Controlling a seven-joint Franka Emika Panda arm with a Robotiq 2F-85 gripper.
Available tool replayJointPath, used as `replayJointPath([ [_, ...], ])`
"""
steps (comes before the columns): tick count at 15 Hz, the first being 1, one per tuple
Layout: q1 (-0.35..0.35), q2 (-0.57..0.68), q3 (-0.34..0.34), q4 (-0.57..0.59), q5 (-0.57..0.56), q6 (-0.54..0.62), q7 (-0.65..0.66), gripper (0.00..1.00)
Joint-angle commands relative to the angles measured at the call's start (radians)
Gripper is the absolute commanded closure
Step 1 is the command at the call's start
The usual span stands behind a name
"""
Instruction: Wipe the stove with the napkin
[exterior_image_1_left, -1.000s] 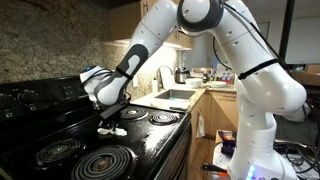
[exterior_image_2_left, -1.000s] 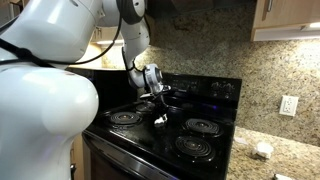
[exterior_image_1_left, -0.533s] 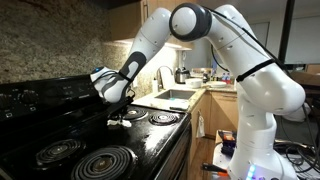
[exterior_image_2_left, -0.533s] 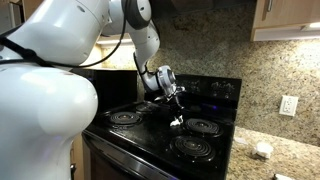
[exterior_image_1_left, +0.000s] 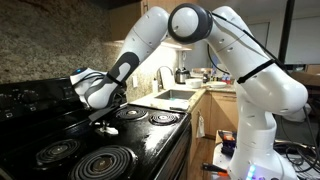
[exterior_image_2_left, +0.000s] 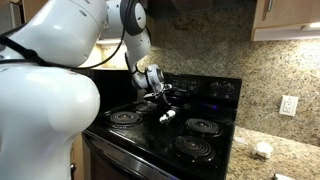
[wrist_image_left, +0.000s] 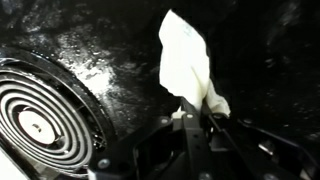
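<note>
Bare stove (wrist_image_left: 105, 58) centre, coil burner (wrist_image_left: 40, 122) beside

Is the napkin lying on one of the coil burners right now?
No: in the wrist view the napkin, pinched in the gripper, lies on the bare black stove beside the coil burner.

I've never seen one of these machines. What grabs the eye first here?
The huge white robot arm bending over the stove fills both exterior views. Its gripper pinches a white napkin low over the glossy black stove. In the wrist view, the napkin glows bright against the dark top, beside a coil burner.
</note>
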Motion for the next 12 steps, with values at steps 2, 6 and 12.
replayJointPath([
  [2, 0.042, 0.037, 0.062, 0.009, 0.021, 0.008, 0.013, 0.92],
  [6, 0.061, 0.041, 0.055, 0.019, -0.007, 0.016, 0.016, 0.92],
  [12, 0.018, 0.048, -0.039, 0.043, -0.035, 0.018, 0.043, 0.92],
])
